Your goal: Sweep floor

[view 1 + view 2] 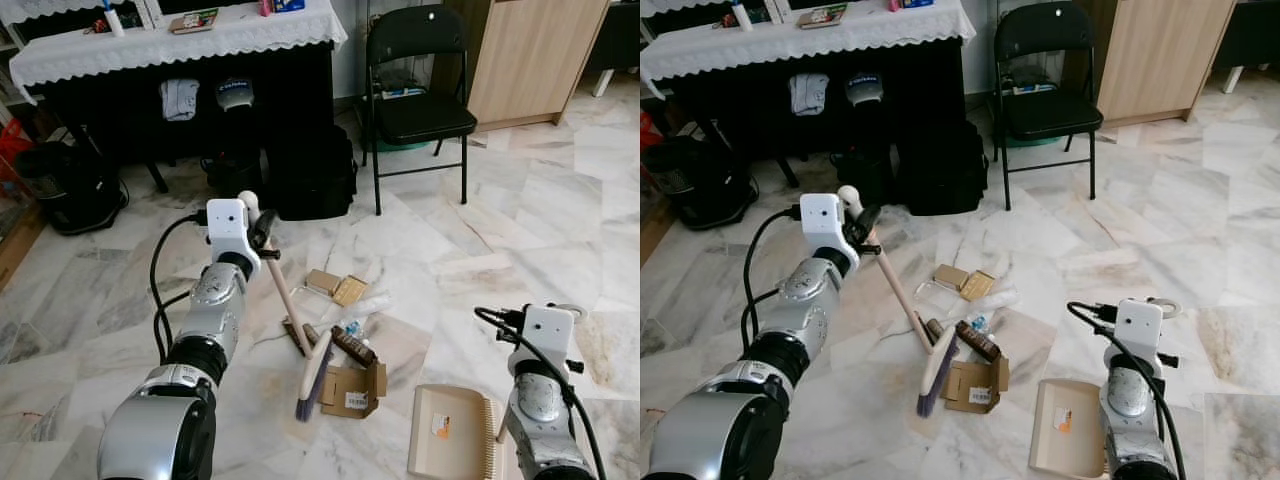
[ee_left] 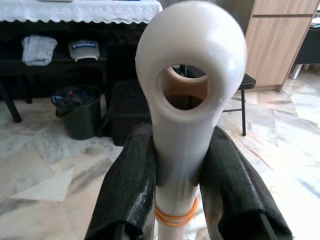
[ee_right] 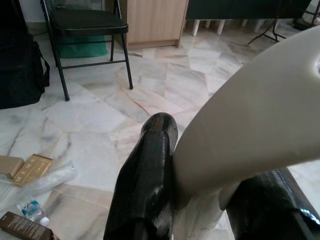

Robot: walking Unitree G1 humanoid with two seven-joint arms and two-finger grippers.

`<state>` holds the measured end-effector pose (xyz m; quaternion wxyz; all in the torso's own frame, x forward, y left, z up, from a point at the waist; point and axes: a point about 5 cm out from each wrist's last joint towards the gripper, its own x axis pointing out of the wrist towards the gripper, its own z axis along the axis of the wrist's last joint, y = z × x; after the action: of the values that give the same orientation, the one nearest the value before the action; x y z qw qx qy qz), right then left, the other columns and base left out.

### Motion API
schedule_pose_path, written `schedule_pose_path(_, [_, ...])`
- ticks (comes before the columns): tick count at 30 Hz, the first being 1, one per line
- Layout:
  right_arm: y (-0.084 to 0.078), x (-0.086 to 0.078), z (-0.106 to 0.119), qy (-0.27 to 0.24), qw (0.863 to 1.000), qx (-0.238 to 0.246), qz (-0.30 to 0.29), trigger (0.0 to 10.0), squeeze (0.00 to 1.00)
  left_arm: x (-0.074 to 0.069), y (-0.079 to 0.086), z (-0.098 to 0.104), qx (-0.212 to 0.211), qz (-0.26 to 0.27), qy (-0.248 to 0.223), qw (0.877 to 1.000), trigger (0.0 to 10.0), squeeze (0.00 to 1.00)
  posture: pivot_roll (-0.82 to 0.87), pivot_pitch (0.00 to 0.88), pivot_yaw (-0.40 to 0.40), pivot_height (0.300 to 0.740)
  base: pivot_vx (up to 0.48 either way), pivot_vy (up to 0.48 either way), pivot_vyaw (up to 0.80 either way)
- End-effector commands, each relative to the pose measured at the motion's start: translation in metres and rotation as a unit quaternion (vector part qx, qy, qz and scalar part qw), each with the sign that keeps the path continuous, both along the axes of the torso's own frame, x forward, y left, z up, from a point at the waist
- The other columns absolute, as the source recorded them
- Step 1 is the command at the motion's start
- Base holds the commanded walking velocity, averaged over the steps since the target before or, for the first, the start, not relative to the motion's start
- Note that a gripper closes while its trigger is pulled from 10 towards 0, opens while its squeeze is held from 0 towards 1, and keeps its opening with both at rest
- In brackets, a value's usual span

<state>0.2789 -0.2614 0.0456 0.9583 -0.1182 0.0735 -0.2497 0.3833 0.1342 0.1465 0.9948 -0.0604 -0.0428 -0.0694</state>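
Observation:
My left gripper [image 2: 179, 186] is shut on the cream top end of a broom [image 1: 285, 295], just below its hanging hole. The handle slants down to the brush head [image 1: 314, 376], which rests on the marble floor among litter. The litter is a flattened cardboard box [image 1: 352, 388], a brown box [image 1: 353, 345], a small plastic bottle [image 1: 350, 327], two tan boxes [image 1: 335, 286] and a clear wrapper [image 1: 372, 305]. My right gripper [image 3: 210, 200] is shut on the beige handle of a dustpan [image 1: 447, 430], which lies flat on the floor to the right of the litter.
A black folding chair [image 1: 415, 90] stands behind the litter. Black bags [image 1: 310, 170] sit under a table with a white lace cloth [image 1: 180, 40]. A black vacuum cleaner is at far left and a wooden cabinet [image 1: 530, 55] at back right.

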Motion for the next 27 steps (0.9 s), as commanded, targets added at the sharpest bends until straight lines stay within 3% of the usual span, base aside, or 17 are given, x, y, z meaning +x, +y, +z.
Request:
schedule_pose_path(1, [-0.003, -0.003, -0.006, 0.015, 1.0, 0.015, -0.012, 10.0, 0.0, 0.002, 0.01, 0.012, 0.005, 0.016, -0.031, 0.999, 10.0, 0.0, -0.07, 0.0, 0.105, 0.74, 0.0, 0.0, 0.0])
schedule_pose_path(6, [-0.005, -0.002, -0.009, 0.01, 0.997, 0.068, -0.038, 10.0, 0.0, 0.002, 0.014, 0.015, 0.004, 0.025, -0.038, 0.999, 10.0, 0.0, -0.07, 0.0, 0.103, 0.74, 0.0, 0.0, 0.0])
schedule_pose_path(27, [-0.001, 0.011, 0.007, -0.032, 0.997, 0.067, -0.011, 10.0, 0.0, 0.005, 0.02, 0.022, 0.001, 0.037, -0.048, 0.998, 10.0, 0.0, -0.07, 0.0, 0.096, 0.74, 0.0, 0.0, 0.0])
